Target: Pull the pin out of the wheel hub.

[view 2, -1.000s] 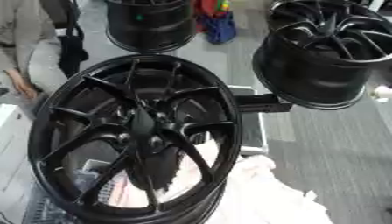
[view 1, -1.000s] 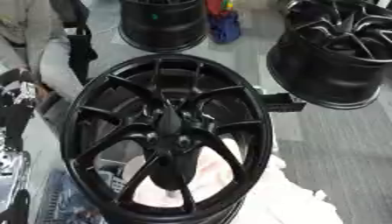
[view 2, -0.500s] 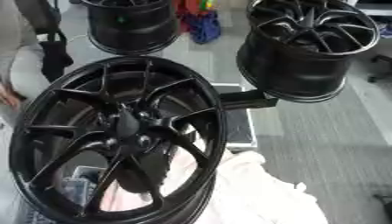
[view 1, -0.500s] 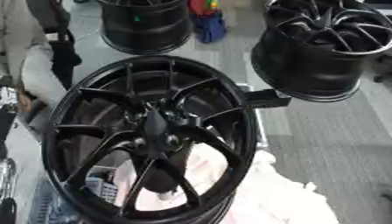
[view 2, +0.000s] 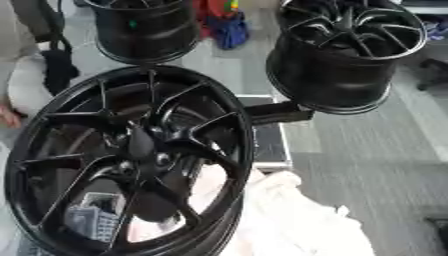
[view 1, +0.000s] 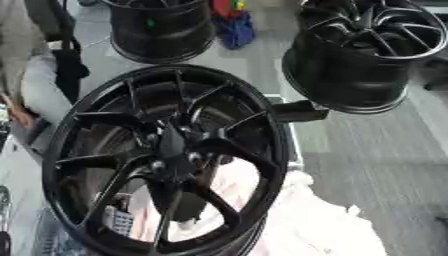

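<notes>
A large black multi-spoke wheel hub (view 1: 171, 155) fills the left and middle of both views, tilted with its face toward me. Its centre boss (view 2: 144, 150) is dark, with a couple of small pale spots beside it. I cannot make out a pin among the spokes. Through the lower openings a small grey-white thing (view 2: 92, 217) shows behind the wheel. Only a sliver of my left hand shows, at the left edge of the left eye view.
Two more black wheels stand behind, one at the back left (view 1: 162, 27) and one at the back right (view 2: 346, 55). A black bracket (view 1: 299, 111) juts out between the front wheel and the right one. A crumpled white cloth (view 1: 319, 225) lies at the lower right. Grey floor (view 2: 385, 150) stretches to the right.
The whole picture has shifted and turned, so the camera has moved. The wheels keep their places relative to one another.
</notes>
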